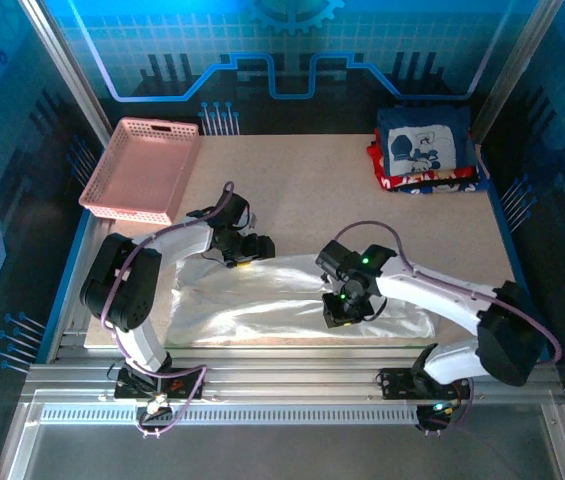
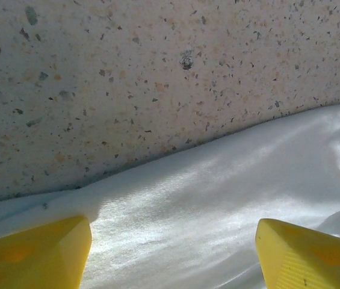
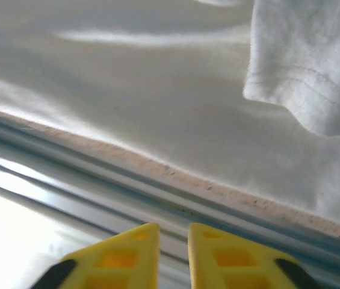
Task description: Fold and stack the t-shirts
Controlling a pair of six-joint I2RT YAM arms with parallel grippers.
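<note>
Jaws of the left gripper (image 2: 174,235) are standing wide apart with nothing between them, its yellow fingers (image 2: 34,253) hanging just over the white t-shirt (image 1: 262,305) near the far hem. The right gripper (image 3: 173,229) is showing a narrow slit between its jaws, gripping nothing.

From above, the white t-shirt is lying spread across the near part of the table (image 1: 312,190), with the left gripper at its far edge and the right gripper over its right half. At the far right corner a folded stack (image 1: 427,165) is sitting, the navy t-shirt (image 1: 424,142) on top with its white cartoon print facing up and red cloth showing beneath; any lettering there is too small to read. A pink basket (image 1: 112,195) is resting at the far left corner.

The left wrist view is bringing out the speckled tabletop meeting the cloth's smooth edge. The right wrist view is showing a loose fold of white cloth, the table's near edge and metal rails (image 3: 97,180) below it.
</note>
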